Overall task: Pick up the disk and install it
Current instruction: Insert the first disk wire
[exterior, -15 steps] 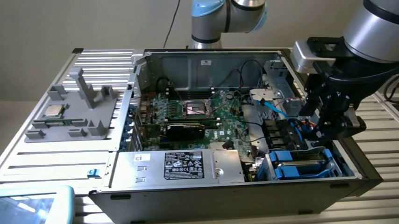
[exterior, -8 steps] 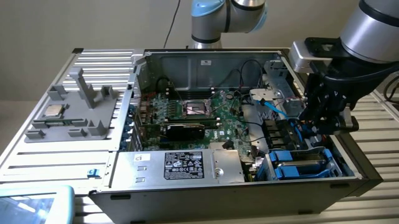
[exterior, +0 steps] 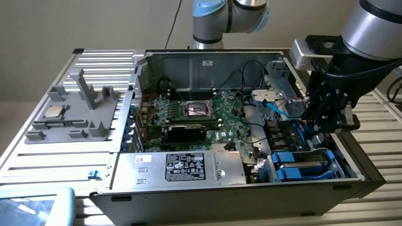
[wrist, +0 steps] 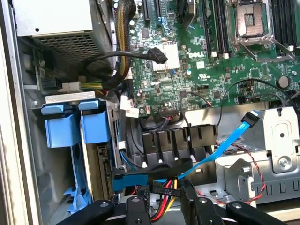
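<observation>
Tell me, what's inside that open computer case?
Inside the case: a green motherboard, a silver box with a black label, blue carriers and a blue cable. Whatever lies under the silver box is covered.

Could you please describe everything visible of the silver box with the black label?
The silver box is a rectangular bare-metal housing lying flat inside the case, to the exterior view's left of the blue drive carriers. A black label with white print sits on top; one side is perforated mesh, where a cable bundle leaves it.
</observation>
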Tool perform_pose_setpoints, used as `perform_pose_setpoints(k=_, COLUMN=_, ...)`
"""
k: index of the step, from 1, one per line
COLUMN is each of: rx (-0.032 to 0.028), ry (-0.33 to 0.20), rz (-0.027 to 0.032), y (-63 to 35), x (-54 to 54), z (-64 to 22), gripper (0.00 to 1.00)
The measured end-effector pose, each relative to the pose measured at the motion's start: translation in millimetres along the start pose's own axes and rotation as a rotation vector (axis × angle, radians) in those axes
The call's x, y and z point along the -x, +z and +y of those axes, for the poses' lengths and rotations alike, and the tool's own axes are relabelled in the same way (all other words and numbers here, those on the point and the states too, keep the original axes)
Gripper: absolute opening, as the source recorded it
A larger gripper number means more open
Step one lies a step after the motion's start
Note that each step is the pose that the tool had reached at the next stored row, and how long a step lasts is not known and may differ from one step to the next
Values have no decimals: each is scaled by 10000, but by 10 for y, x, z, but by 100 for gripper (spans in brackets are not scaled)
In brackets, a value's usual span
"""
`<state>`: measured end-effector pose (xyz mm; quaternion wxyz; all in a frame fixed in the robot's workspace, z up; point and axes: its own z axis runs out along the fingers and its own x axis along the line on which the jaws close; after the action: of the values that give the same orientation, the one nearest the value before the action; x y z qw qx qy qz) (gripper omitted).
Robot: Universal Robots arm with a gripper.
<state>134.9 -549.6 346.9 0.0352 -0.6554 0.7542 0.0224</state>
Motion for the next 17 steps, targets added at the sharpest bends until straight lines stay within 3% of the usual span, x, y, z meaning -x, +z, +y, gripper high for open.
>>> perform_pose_setpoints(k=2, rx=-1, ry=-1, rz=56, y=0, x=19, z=23, gripper=37)
perform_pose_setpoints(k=6, rx=58, ry=4, rz=137, y=5, x=60, z=73, gripper=37)
perform_pose_setpoints(k=7, rx=55, ry=3, rz=181, y=4, x=62, z=78, gripper=37)
perform_pose_setpoints(k=8, rx=45, ry=5, rz=254, y=1, x=62, z=79, gripper=37)
perform_pose_setpoints(k=9, rx=29, ry=9, rz=370, y=-1, x=62, z=78, gripper=37)
perform_pose_setpoints(k=12, rx=-39, ry=23, rz=814, y=-2, x=62, z=81, gripper=37)
perform_pose_setpoints(k=13, rx=-66, ry=24, rz=911, y=-5, x=62, z=85, gripper=37)
perform_pose_setpoints(k=17, rx=-157, ry=16, rz=1097, y=-37, x=83, z=112, gripper=37)
